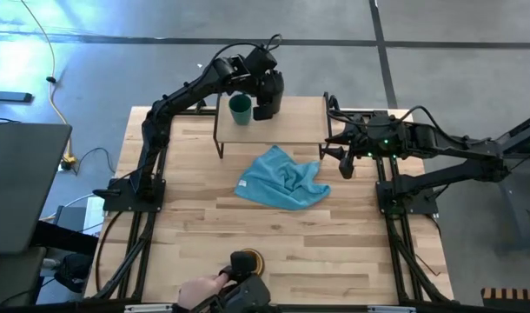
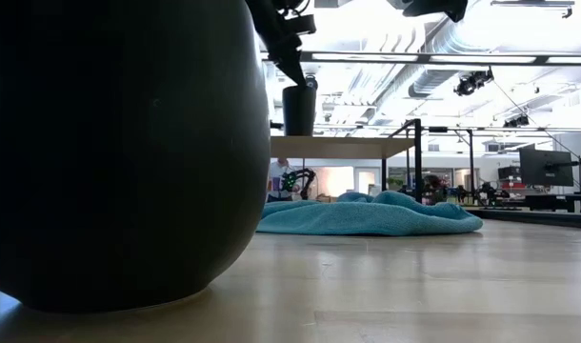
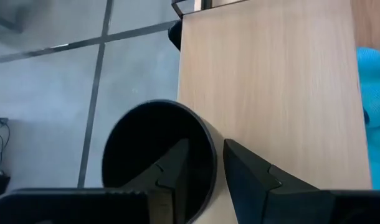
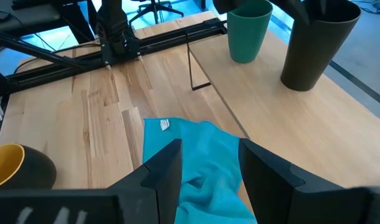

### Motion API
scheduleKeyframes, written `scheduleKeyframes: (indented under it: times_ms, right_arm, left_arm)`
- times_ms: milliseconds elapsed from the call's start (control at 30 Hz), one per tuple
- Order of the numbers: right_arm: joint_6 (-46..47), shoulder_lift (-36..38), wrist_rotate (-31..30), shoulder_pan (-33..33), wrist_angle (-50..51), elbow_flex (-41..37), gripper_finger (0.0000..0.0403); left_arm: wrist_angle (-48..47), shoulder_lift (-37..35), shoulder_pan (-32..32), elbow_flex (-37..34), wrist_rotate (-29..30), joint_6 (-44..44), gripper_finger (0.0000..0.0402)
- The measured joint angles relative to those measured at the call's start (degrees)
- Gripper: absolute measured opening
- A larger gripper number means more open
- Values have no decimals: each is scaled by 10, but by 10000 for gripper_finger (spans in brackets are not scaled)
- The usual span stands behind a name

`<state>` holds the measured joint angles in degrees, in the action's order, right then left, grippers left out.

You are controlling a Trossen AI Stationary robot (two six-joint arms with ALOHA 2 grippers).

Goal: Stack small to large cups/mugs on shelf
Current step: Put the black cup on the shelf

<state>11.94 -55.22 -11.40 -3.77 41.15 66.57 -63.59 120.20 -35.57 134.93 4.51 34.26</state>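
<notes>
So the left tool (image 1: 267, 103) is up at the far edge of the shelf (image 1: 291, 122), straddling the rim of the black cup (image 1: 267, 109) with one finger inside and one outside, and the cup's bottom sits on the board. The teal cup (image 1: 240, 109) stands just to the left of it on the same shelf, upright. A crumpled blue cloth (image 1: 282, 179) lies on the bench (image 1: 352, 243) just nearer than the shelf. At the near edge, a person's hand (image 1: 200, 291) is on a black device beside the dark mug (image 1: 245, 263) with the yellow-orange inside. Over on the right, the right tool (image 1: 334, 154) hovers by the shelf's right end, fingers part open, holding nothing.
</notes>
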Motion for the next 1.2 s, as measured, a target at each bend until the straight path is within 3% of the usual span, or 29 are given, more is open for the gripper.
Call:
scheduleKeyframes:
  times_ms: [500,933,1200]
  right_arm:
    - [-4,0,-8,0,2,0,149]
    - [-3,0,-8,0,2,0,149]
    - [-4,0,-8,0,2,0,149]
  left_arm:
    - [-50,8,0,0,-21,-6,86]
    - [-54,9,12,0,-25,-18,8]
    - [-81,9,19,0,-26,-22,5]
